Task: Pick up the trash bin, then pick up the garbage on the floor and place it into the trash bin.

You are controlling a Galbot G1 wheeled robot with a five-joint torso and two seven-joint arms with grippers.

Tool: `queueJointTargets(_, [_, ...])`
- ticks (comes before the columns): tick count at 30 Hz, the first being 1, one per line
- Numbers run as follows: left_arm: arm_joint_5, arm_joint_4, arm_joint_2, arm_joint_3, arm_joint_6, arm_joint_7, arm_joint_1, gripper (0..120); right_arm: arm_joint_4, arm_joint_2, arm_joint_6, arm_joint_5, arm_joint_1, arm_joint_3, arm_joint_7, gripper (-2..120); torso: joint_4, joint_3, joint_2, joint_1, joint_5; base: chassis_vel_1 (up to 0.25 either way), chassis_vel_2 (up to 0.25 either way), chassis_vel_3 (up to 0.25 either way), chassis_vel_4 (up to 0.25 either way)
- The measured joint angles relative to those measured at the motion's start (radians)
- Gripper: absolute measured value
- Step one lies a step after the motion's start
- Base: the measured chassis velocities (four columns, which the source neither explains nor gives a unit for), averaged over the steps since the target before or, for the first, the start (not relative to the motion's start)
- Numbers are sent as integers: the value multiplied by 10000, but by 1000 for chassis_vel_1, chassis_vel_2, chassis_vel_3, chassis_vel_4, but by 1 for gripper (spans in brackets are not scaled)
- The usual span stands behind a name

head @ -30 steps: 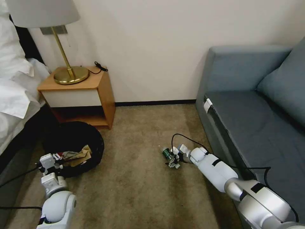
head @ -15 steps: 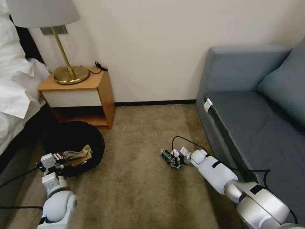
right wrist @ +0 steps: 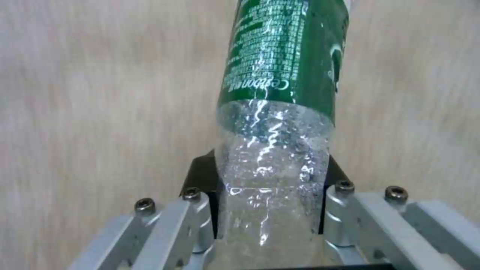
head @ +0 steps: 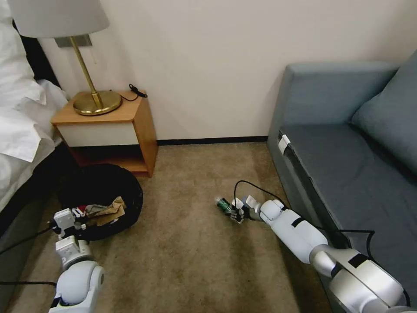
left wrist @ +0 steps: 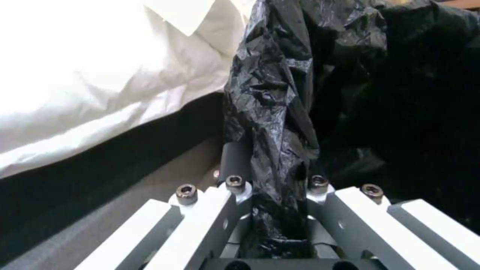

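The trash bin (head: 102, 189), lined with a crinkly black bag (left wrist: 280, 93), stands low at the left beside the bed. Inside it lie tan crumpled paper (head: 110, 208) and other litter. My left gripper (head: 79, 216) is shut on the bin's bagged rim (left wrist: 275, 176). To the right, a small clear bottle with a green label (head: 223, 204) (right wrist: 280, 78) is held just over the beige carpet floor (head: 186, 261), in front of the sofa. My right gripper (head: 235, 212) (right wrist: 272, 180) is shut on the bottle's clear lower end.
A wooden nightstand (head: 110, 130) with a brass lamp (head: 93, 102) stands behind the bin. White bedding (head: 19, 126) is at the far left. A grey-blue sofa (head: 347, 152) fills the right side. Open carpet lies between bin and bottle.
My right gripper has closed on the bottle and shifted it slightly up and away over the carpet. The left gripper and bin have barely moved.
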Motion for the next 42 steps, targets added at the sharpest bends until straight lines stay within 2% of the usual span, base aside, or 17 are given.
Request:
queueJointTargets(4, [3, -43, 23, -7, -1, 4, 65, 7, 738, 90, 360, 39, 155, 50, -56, 30, 0, 0, 0, 0, 0, 0, 0, 0, 0])
queueJointTargets(6, [42, -88, 23, 1, -2, 9, 102, 7, 1754, 165, 460, 568, 337, -175, -190, 30, 0, 0, 0, 0, -2, 0, 0, 0, 0])
queueJointTargets(7, [42, -88, 23, 1, -2, 9, 102, 7, 1754, 165, 460, 568, 337, -175, -190, 30, 0, 0, 0, 0, -2, 0, 0, 0, 0])
queueJointTargets(10, [122, -162, -32, 54, -3, 14, 111, 7, 3027, 271, 218, 1794, 500, -821, -169, 30, 2, 0, 0, 0, -2, 0, 0, 0, 0])
queueJointTargets(16, [266, -335, -168, 128, 2, 77, 139, 7, 4424, 861, 153, 3007, 749, -2096, 588, 30, 1, 0, 0, 0, -3, 0, 0, 0, 0])
queueJointTargets(23, [355, -517, -322, 211, -5, 114, 219, 7, 4591, 1655, 231, 3502, 829, -2761, 1245, 30, 2, 0, 0, 0, -1, 0, 0, 0, 0])
queueJointTargets(25, [394, -592, -411, 267, -6, 118, 245, 7, 4390, 2106, 356, 3493, 842, -3033, 1511, 30, 2, 0, 0, 0, -1, 0, 0, 0, 0])
queueJointTargets(30, [414, -926, -552, 358, -7, 122, 373, 7, 4268, 2586, 466, 3068, 674, -3309, 1775, 30, 1, 0, 0, 0, -1, 0, 0, 0, 0])
queueJointTargets(35, [402, -1057, -570, 363, -12, 123, 426, 7, 4139, 2632, 474, 2792, 455, -3497, 1817, 30, 0, 0, 0, 0, -1, 0, 0, 0, 0])
queueJointTargets(42, [377, -902, -592, 390, -38, 143, 363, 7, 3812, 2632, 598, 2537, 313, -3543, 1873, 30, -1, 0, 0, 0, -1, 0, 0, 0, 0])
